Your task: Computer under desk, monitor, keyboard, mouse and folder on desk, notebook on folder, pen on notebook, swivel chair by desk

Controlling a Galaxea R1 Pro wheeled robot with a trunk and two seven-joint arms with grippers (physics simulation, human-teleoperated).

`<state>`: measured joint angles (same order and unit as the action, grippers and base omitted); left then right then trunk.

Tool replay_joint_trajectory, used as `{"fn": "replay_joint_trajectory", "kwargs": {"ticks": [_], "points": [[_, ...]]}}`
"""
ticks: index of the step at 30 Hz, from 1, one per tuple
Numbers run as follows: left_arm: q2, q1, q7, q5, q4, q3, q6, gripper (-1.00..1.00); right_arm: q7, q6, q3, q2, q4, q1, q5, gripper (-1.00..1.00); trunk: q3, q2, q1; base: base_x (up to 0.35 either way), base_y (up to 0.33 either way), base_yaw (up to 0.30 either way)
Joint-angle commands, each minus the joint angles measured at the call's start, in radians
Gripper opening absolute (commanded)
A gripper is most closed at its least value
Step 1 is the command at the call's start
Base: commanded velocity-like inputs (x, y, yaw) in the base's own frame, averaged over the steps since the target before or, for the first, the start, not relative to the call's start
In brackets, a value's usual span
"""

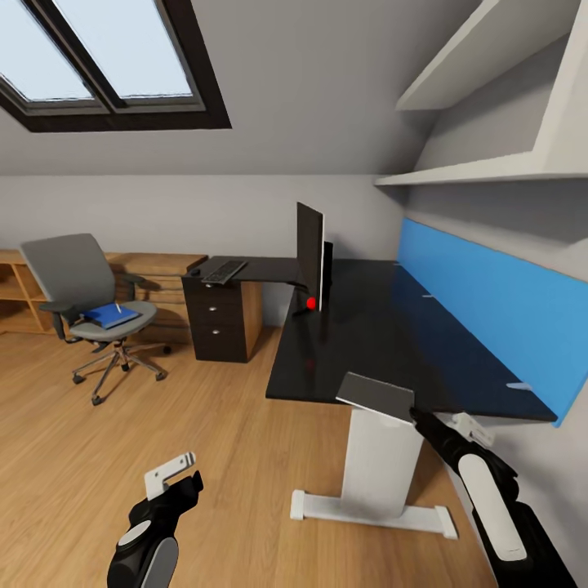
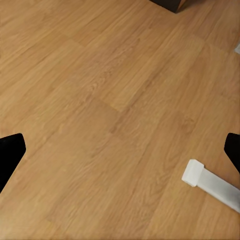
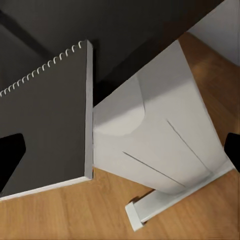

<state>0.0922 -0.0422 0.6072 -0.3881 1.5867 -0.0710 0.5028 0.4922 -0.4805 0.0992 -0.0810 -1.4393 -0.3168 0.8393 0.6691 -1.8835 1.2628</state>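
Observation:
The black desk (image 1: 367, 327) carries the monitor (image 1: 309, 256), seen edge-on, with the keyboard (image 1: 223, 271) and the small dark mouse (image 1: 194, 272) on its far wing. A grey notebook (image 1: 376, 395) (image 3: 45, 125) with a spiral edge lies at the desk's near edge, overhanging it above the white leg (image 1: 380, 465). My right gripper (image 1: 420, 418) (image 3: 120, 152) is at the notebook's corner, fingers wide apart. Far left, the swivel chair (image 1: 69, 273) holds the blue folder (image 1: 110, 315) with the pen (image 1: 119, 308) on it. My left gripper (image 1: 181, 478) (image 2: 120, 152) hangs open over the floor. The computer is out of view.
A black drawer unit (image 1: 216, 320) stands under the desk's far wing, with low wooden shelving (image 1: 159, 273) behind the chair. A long blue wall panel (image 1: 490, 310) and white shelves (image 1: 482, 170) line the right wall. Wood floor (image 1: 163, 408) spreads between chair and desk.

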Motion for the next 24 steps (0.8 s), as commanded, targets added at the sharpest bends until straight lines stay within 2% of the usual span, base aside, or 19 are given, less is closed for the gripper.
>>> {"fn": "replay_joint_trajectory", "kwargs": {"ticks": [1, 8, 13, 24], "points": [[0.000, -0.001, 0.009, -0.009, 0.001, -0.001, 0.002, 1.00, 0.007, -0.002, 0.000, 0.000, 0.000, -0.001, 0.009, 1.00, 0.004, -0.008, 0.004, 0.000, 0.000, 0.000], [0.000, -0.001, 0.012, -0.009, -0.002, -0.002, 0.003, 1.00, 0.004, -0.001, 0.009, -0.001, 0.006, -0.001, 0.009, 1.00, 0.026, -0.057, 0.031, 0.000, 0.000, 0.000], [0.001, -0.001, 0.007, -0.008, -0.004, -0.002, 0.003, 1.00, -0.005, -0.006, 0.035, -0.002, 0.006, -0.001, 0.010, 1.00, 0.026, -0.057, 0.031, 0.000, 0.000, 0.000], [0.000, -0.001, 0.008, -0.009, -0.006, -0.013, 0.002, 1.00, -0.011, -0.007, 0.045, 0.000, 0.007, -0.001, 0.009, 1.00, 0.026, -0.057, 0.031, 0.000, 0.000, 0.000]]}}
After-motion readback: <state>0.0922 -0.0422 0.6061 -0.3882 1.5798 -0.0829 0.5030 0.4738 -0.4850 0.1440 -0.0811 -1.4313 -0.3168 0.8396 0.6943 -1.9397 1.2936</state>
